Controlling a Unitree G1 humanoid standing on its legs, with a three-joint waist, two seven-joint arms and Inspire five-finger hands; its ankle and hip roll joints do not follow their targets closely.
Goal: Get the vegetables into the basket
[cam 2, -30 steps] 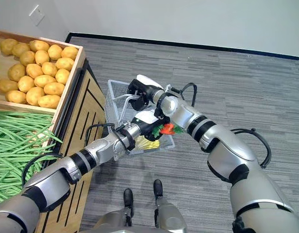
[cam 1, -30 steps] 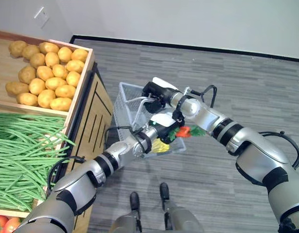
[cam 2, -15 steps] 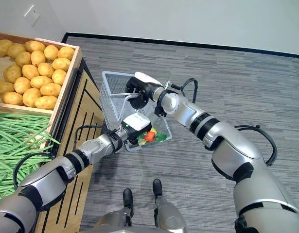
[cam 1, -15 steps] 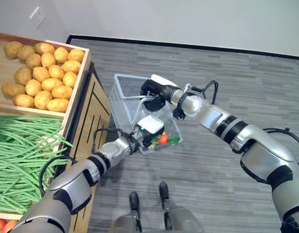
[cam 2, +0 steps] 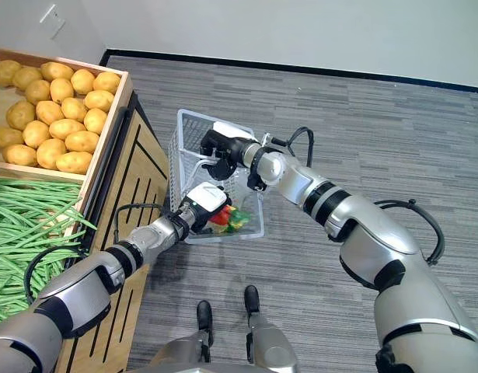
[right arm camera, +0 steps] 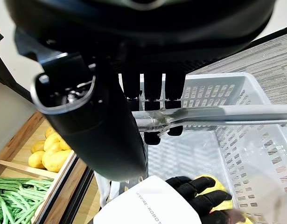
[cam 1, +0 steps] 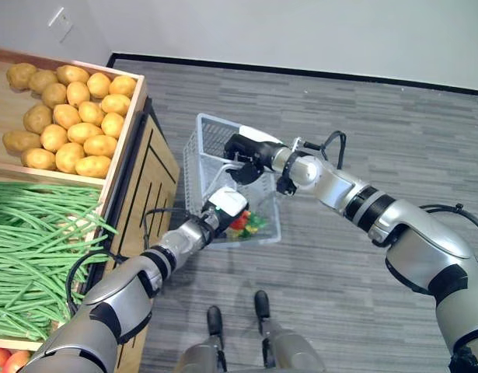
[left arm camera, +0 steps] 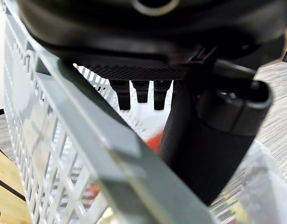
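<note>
Basket now nearer crate edge, left robot hand inside.

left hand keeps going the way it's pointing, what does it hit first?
Probably the produce already in the basket: the left hand reaches inside it, fingers aimed at the red and yellow vegetables. Past those, the basket's floor. Depth is unclear, so take this as a guess.

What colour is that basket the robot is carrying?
The basket is pale grey-white plastic mesh, clearest in the right eye view.

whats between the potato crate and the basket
The light wooden side of the stand, seen in the left eye view, then a thin strip of grey floor. The potatoes sit above it; the basket hangs from the right hand.
</note>
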